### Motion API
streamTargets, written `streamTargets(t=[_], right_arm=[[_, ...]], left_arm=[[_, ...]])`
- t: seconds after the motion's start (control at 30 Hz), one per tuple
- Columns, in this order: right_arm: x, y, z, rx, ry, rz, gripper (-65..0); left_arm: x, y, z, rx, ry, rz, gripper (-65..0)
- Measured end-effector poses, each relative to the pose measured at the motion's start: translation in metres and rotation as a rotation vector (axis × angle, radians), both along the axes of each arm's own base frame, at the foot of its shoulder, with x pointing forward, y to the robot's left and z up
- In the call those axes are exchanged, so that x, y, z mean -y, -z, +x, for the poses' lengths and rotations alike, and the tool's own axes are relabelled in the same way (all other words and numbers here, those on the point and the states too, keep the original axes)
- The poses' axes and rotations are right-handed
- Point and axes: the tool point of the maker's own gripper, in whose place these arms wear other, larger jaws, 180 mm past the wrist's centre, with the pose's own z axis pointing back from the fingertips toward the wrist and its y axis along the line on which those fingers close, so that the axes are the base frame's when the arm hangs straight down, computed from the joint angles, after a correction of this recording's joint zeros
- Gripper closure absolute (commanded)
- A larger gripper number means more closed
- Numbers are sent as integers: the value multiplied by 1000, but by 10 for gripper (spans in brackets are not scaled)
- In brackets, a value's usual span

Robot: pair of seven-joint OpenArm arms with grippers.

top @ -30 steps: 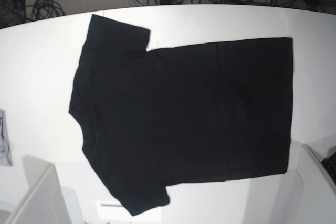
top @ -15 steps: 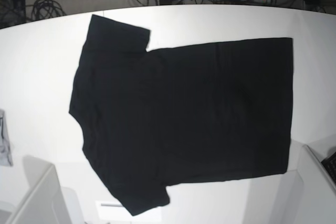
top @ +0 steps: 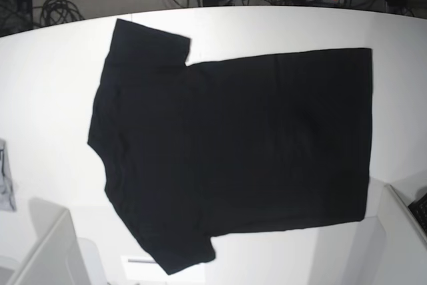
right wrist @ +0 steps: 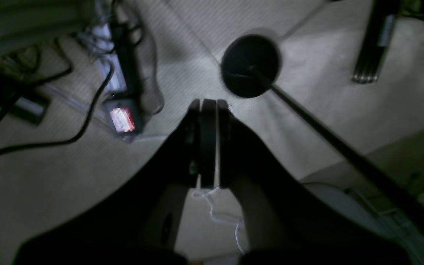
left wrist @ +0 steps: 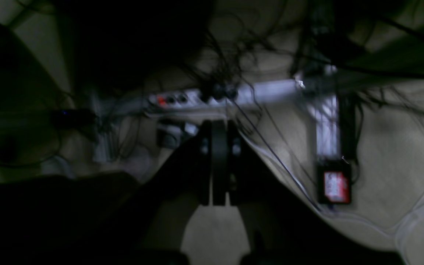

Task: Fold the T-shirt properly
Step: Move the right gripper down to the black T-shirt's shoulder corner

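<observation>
Left wrist: the left claw point(left wrist: 214, 173) is pinched shut on nothing, above floor cables. Right wrist: the right claw point(right wrist: 205, 147) likewise closed, empty. Base: the T-shirt point(top: 233, 145) lies flat, plain side up, on the table point(top: 53, 85), apparently spread for folding.

Neither wrist view shows the counter: the left wrist picture is dark and smeared, so the power strip point(left wrist: 197, 99) and the tangle of cables point(left wrist: 234, 55) behind the left tool point(left wrist: 214, 165) stay soft. In the base view one tool's tip shows at the top edge, the other tool lies outside the picture. The small grey cloth scrap point(top: 5, 185) is cut off by that view's left edge.
</observation>
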Motion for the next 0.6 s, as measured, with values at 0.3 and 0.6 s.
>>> streamTargets(t=[0.3, 0.6], right_arm=[[12, -44, 26, 117, 72, -52, 0], [36, -84, 45, 184, 119, -125, 0]], left_arm=[[-14, -69, 33, 175, 15, 66, 0], [-4, -99, 61, 301, 52, 61, 0]])
